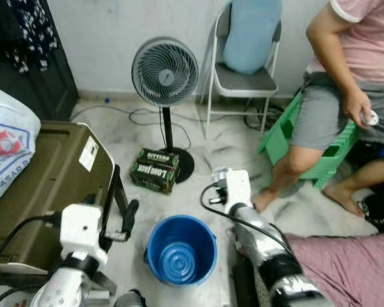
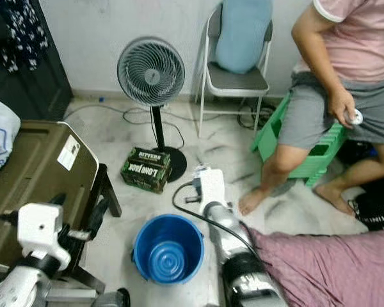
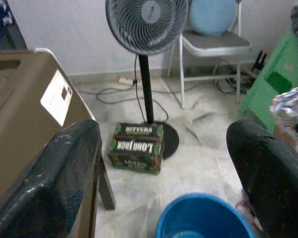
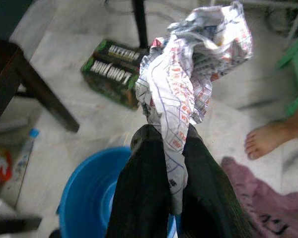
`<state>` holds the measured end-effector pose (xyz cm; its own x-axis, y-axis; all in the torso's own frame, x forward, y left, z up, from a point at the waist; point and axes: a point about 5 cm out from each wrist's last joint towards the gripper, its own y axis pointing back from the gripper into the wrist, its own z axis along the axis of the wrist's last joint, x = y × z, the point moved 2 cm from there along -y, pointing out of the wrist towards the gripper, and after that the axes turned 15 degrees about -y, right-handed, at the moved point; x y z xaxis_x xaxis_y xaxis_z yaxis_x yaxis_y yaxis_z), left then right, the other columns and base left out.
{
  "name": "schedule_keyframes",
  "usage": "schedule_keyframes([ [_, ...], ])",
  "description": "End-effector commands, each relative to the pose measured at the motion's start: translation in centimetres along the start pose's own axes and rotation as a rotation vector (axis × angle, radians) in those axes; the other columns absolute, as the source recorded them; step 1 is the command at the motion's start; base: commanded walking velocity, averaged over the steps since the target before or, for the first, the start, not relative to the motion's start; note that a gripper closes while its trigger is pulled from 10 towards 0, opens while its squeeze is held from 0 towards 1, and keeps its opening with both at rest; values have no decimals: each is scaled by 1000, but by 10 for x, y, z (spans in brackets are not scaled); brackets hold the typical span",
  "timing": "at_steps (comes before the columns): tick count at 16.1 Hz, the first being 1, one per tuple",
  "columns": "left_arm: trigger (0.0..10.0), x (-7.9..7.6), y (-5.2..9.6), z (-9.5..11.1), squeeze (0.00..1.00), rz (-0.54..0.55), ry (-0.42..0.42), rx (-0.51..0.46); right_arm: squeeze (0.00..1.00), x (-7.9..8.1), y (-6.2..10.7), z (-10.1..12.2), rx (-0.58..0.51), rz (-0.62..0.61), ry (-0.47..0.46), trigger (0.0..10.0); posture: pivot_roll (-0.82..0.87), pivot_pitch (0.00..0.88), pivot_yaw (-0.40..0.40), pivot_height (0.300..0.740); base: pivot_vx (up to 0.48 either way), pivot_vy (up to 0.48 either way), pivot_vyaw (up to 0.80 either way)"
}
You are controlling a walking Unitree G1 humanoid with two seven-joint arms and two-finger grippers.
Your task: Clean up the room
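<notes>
A blue bucket stands on the floor between my two arms. In the right wrist view my right gripper is shut on a crumpled printed paper, held above the floor just beyond the blue bucket. My right arm reaches forward past the bucket's right side. My left gripper is open at the bucket's left, beside the brown table, with nothing between its fingers.
A green Long Jack box lies by the base of a standing fan. A person sits on a green stool, bare feet on the floor. A folding chair, a brown table, a pink cloth.
</notes>
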<state>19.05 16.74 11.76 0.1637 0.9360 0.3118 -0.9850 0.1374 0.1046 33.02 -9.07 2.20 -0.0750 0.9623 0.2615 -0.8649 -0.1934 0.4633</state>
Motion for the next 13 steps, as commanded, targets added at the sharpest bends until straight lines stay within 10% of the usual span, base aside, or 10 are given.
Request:
schedule_keyframes([
  [1, 10000, 2, 6, 4, 0, 1, -8, 1, 0, 3, -2, -1, 5, 2, 19, 10000, 187, 204, -69, 740, 0, 0, 0],
  [13, 10000, 5, 28, 13, 0, -9, -7, 62, 0, 26, -12, -18, 77, 27, 32, 10000, 231, 294, -41, 740, 0, 0, 0],
])
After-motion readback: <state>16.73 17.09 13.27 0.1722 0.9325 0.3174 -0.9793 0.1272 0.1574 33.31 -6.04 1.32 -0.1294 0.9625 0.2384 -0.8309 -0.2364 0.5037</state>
